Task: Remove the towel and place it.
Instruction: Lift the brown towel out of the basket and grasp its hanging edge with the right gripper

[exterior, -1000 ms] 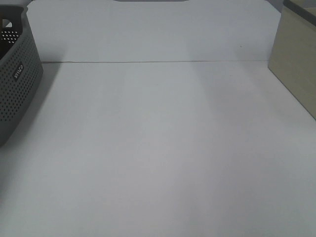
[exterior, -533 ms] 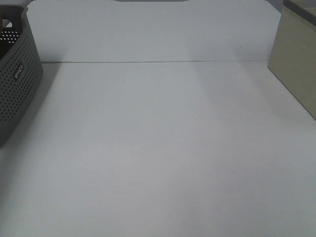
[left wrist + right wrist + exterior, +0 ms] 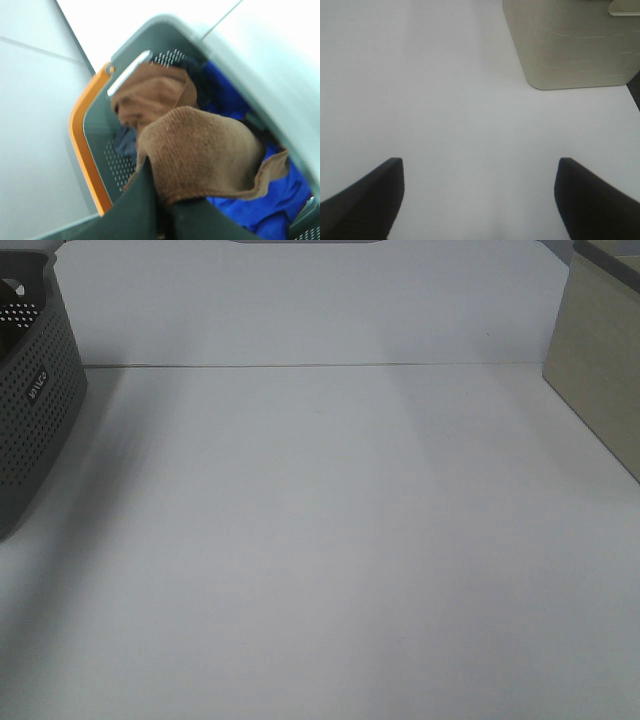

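left gripper [image 3: 161,202]: jaws closed on a fold of the towel [image 3: 200,150]
towel: brown, bunched just ahead of the fingertips, trailing down into the grey basket [image 3: 250,70] over blue cloth [image 3: 275,200]
right gripper [image 3: 480,165]: jaws spread wide, empty, above the white table [image 3: 445,100]; beige box [image 3: 570,45] ahead

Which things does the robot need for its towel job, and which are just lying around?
For the job: brown towel, left gripper pinching it, grey basket holding it.
Just lying about: blue cloth in the basket, beige box.
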`<state>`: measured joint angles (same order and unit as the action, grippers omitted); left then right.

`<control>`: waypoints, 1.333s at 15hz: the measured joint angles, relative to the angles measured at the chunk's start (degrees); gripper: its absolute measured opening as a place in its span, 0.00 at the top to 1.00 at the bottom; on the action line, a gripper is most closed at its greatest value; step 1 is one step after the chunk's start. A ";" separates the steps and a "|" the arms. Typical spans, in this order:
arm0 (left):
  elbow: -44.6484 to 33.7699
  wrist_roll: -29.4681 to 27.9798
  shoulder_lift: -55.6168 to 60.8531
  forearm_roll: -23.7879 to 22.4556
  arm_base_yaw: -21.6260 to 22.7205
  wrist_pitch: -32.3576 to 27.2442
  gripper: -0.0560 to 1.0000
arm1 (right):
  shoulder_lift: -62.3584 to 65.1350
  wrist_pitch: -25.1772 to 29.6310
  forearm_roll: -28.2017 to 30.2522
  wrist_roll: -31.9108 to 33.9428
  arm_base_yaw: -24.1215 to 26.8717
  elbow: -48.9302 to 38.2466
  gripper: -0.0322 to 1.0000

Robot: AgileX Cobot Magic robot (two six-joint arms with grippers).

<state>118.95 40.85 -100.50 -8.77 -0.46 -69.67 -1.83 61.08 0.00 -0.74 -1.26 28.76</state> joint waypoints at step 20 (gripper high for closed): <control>2.41 -4.47 8.19 -4.93 -39.59 -0.57 0.95 | -67.15 -11.46 -88.01 -100.61 -1.32 8.59 0.22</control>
<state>121.35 36.38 -92.30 -13.69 -40.05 -70.24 -68.98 49.62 -88.01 -101.36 -2.58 37.36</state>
